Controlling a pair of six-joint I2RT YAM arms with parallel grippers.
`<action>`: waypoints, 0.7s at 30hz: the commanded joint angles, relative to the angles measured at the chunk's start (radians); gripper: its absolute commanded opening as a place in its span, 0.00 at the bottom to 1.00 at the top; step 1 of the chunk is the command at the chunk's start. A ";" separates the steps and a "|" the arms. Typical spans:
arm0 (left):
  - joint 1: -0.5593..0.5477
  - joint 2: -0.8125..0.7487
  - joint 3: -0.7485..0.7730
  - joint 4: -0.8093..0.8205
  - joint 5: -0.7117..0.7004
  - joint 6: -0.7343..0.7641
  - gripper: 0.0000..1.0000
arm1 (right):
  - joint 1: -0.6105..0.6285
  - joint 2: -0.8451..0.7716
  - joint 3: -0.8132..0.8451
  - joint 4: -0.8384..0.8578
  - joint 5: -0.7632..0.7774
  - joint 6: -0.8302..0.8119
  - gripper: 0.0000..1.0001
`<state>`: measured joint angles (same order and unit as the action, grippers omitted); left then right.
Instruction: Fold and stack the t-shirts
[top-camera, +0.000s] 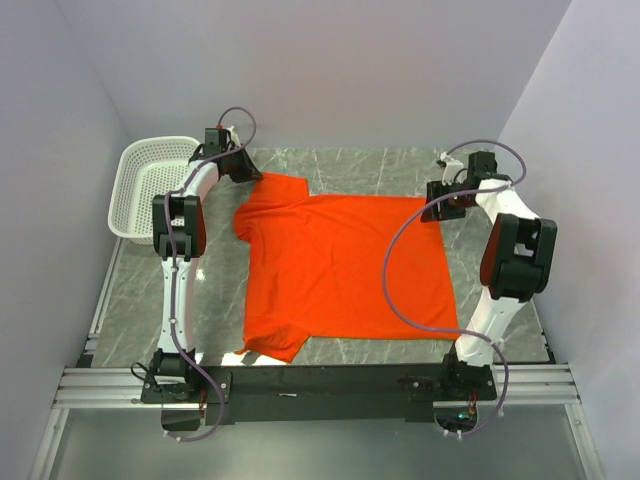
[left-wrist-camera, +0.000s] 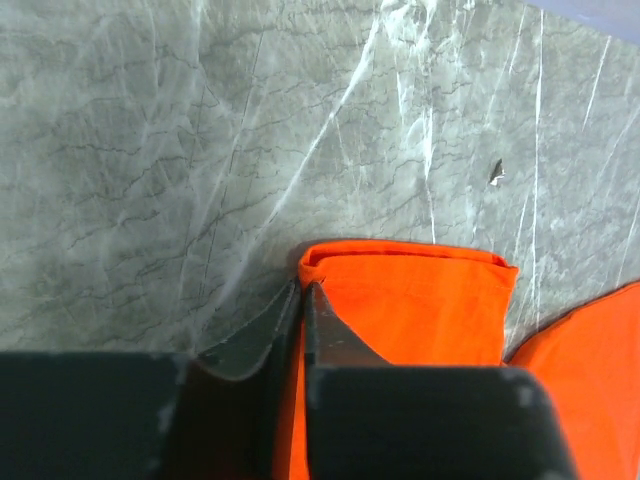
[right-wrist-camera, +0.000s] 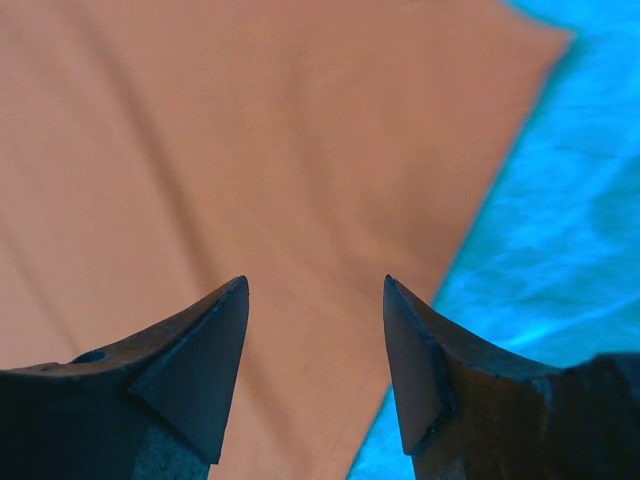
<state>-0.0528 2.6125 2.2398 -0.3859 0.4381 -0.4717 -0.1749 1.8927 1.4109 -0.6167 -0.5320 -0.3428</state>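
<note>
One bright orange-red t-shirt (top-camera: 340, 270) lies spread flat on the grey marble table, collar to the left and hem to the right. My left gripper (top-camera: 243, 168) is at the far sleeve. In the left wrist view the left gripper (left-wrist-camera: 302, 288) is shut, with orange fabric of the sleeve (left-wrist-camera: 420, 300) pinched between its fingers at the sleeve's left edge. My right gripper (top-camera: 438, 207) is at the shirt's far right hem corner. In the right wrist view the right gripper (right-wrist-camera: 315, 285) is open just above that shirt corner (right-wrist-camera: 300, 150), holding nothing.
A white perforated plastic basket (top-camera: 148, 185) stands at the far left, next to the left arm. Bare marble table (top-camera: 380, 165) lies behind the shirt. Walls close in on the left, back and right. A black rail (top-camera: 320, 382) runs along the near edge.
</note>
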 joint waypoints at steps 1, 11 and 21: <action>-0.007 0.031 0.012 -0.061 -0.039 0.031 0.08 | 0.002 0.077 0.120 0.066 0.150 0.129 0.63; -0.004 -0.006 -0.031 -0.022 0.005 0.031 0.00 | 0.003 0.307 0.361 0.055 0.196 0.324 0.59; 0.014 -0.043 -0.049 0.033 0.044 0.013 0.00 | 0.000 0.401 0.476 0.008 0.168 0.341 0.59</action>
<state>-0.0444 2.6110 2.2196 -0.3481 0.4797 -0.4675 -0.1749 2.2772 1.8366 -0.5919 -0.3580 -0.0196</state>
